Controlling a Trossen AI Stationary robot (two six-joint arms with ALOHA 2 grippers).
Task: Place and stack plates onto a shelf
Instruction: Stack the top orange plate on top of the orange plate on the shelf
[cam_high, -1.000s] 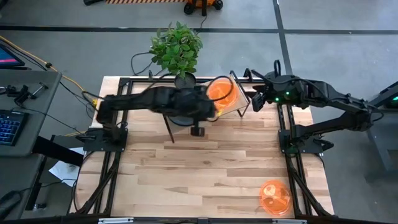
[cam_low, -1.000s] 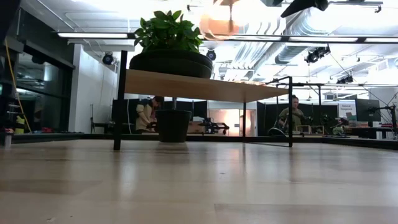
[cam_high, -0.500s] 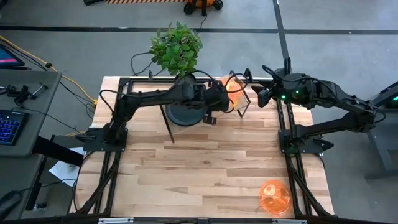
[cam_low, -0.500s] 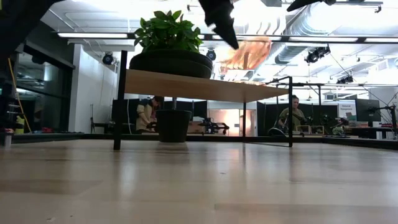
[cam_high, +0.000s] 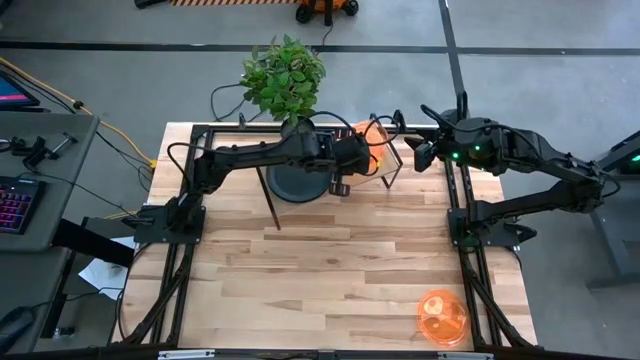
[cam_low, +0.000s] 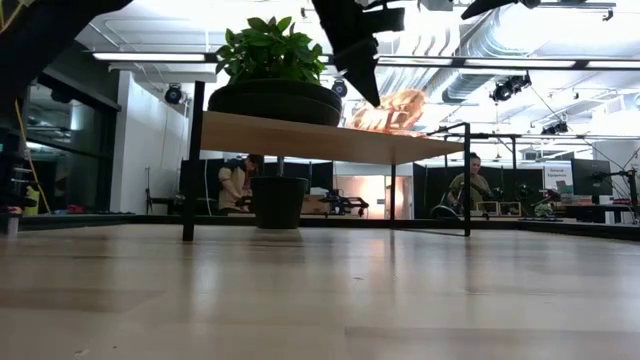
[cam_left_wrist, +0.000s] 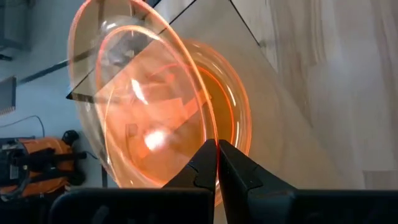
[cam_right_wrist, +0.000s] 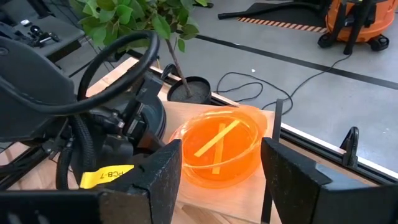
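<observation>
My left gripper (cam_high: 350, 160) is shut on a translucent orange plate (cam_high: 372, 148) over the right part of the light-wood shelf (cam_low: 300, 135). The plate also shows in the low view (cam_low: 390, 108) and the right wrist view (cam_right_wrist: 221, 146). A second orange plate (cam_left_wrist: 239, 124) lies flat on the shelf under it. A stack of dark plates (cam_high: 290, 185) rests on the shelf's left part (cam_low: 275, 103). A third orange plate (cam_high: 441, 316) lies on the table near the front right corner. My right gripper (cam_high: 418, 155) is open and empty beside the shelf's right end. My left gripper pinches the orange plate's rim (cam_left_wrist: 208, 134) between its two fingers, at the side nearest the arm. The fingers (cam_low: 355, 60) come slanting down from above and from the table's left. The plate is tilted, held side up, its low side down by the shelf's plate.
A potted plant (cam_high: 283, 75) stands behind the shelf at the table's far edge. Black frame rails (cam_high: 470, 270) run along the table's left and right sides. People show in the room beyond the table (cam_low: 470, 185).
My left gripper has carried the orange plate toward the table's right and down onto the shelf's right part. The plate has gone from steeply tilted and high above the shelf to tilted just over it. The gripper has stayed shut on it.
</observation>
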